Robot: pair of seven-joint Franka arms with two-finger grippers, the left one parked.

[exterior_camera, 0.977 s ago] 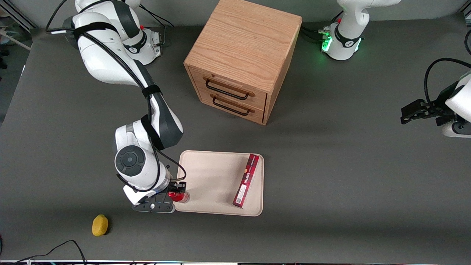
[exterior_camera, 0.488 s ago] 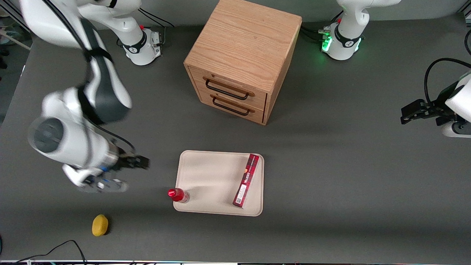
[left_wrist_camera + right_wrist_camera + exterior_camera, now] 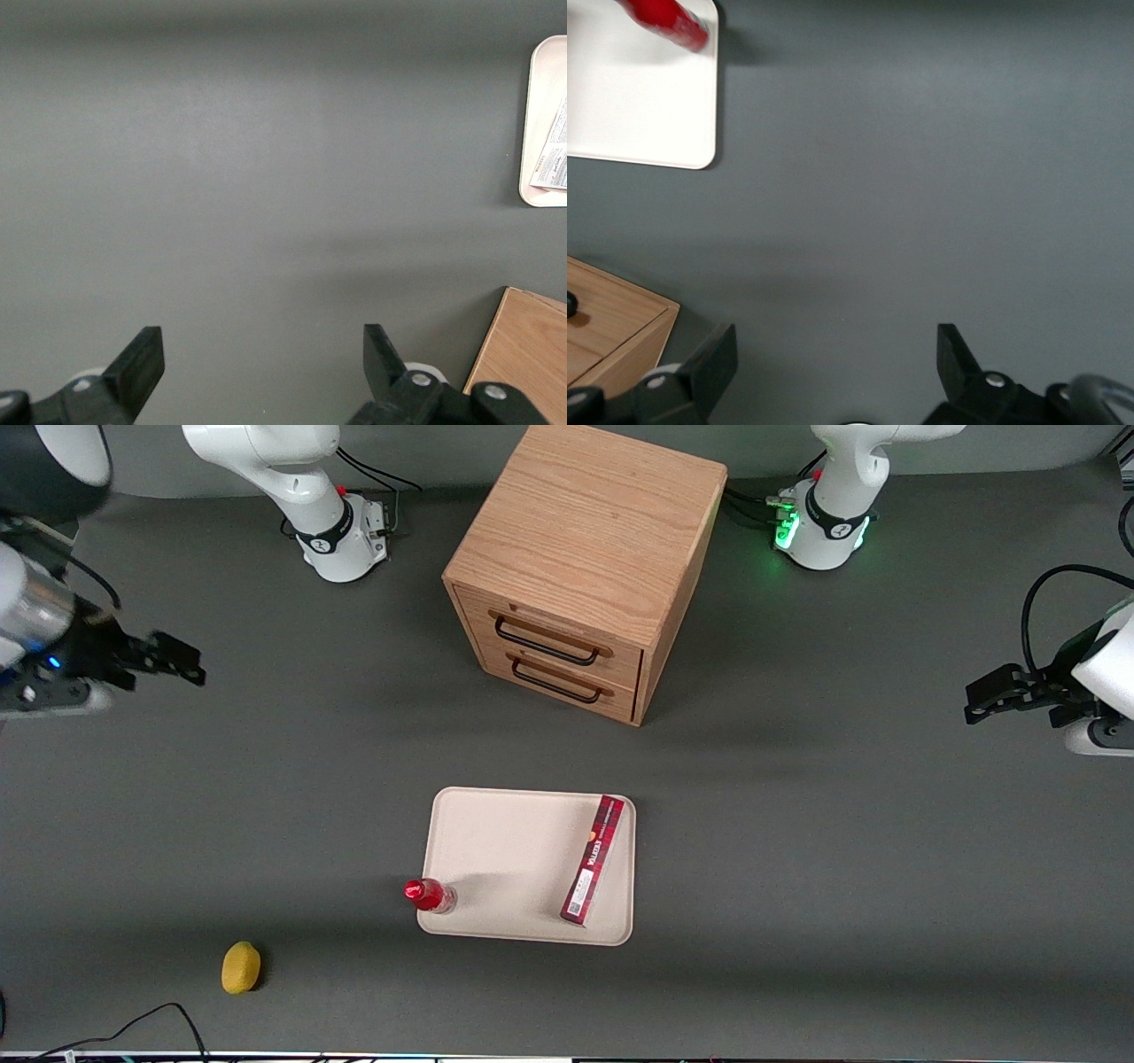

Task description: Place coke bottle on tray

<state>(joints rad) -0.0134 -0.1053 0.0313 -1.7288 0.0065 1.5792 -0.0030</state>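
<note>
While the right arm is raised high at the working arm's end of the table, the gripper (image 3: 177, 662) is held wide apart and empty, well apart from the tray (image 3: 505, 841). The coke bottle (image 3: 430, 895) stands upright on the tray's 7 o'clock corner.

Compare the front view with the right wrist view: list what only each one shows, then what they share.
Only the front view shows the long red box lying on the tray, the yellow lemon-like object on the table nearer the camera, and the cabinet's two drawer handles.

Only the right wrist view shows the gripper from close up, open, over bare table.

Both show the coke bottle standing at the tray corner, plus part of the wooden cabinet.
</note>
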